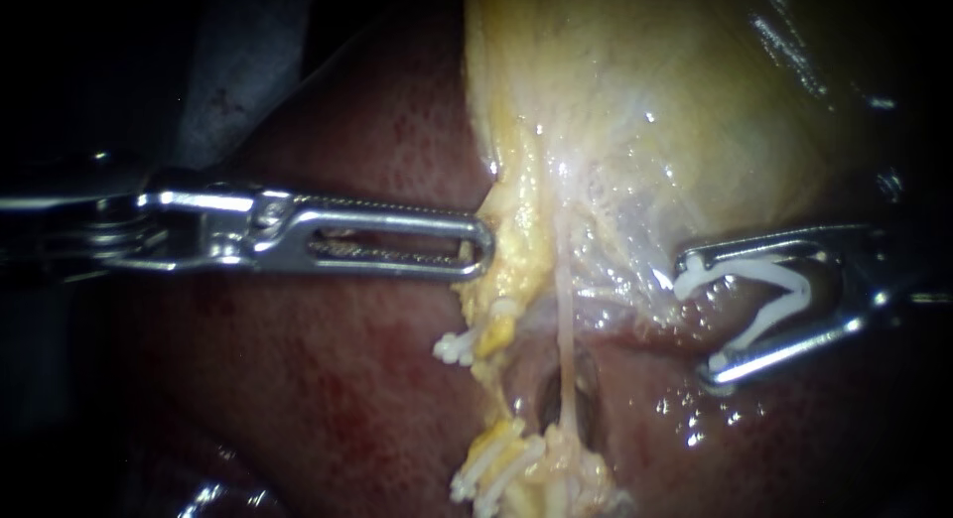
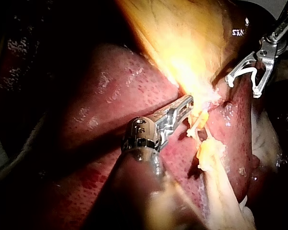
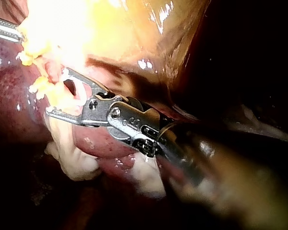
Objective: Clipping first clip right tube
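White V-shaped clip gripped by right instrument, hand splayed; left instrument pinches yellow gallbladder.

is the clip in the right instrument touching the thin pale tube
Apart. The endoscope view shows the clip in the right instrument clear of the thin pale tube, a plain gap between them.

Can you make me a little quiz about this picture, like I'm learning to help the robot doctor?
1. True or false: the right instrument is carrying an open white clip.
2. Fill in: the thin bare tube between the two instruments is the ____ tube.
3. The white clips already in place sit on: A) the left tube B) the right tube C) both tubes.

Key: 1 true; 2 right; 3 A.
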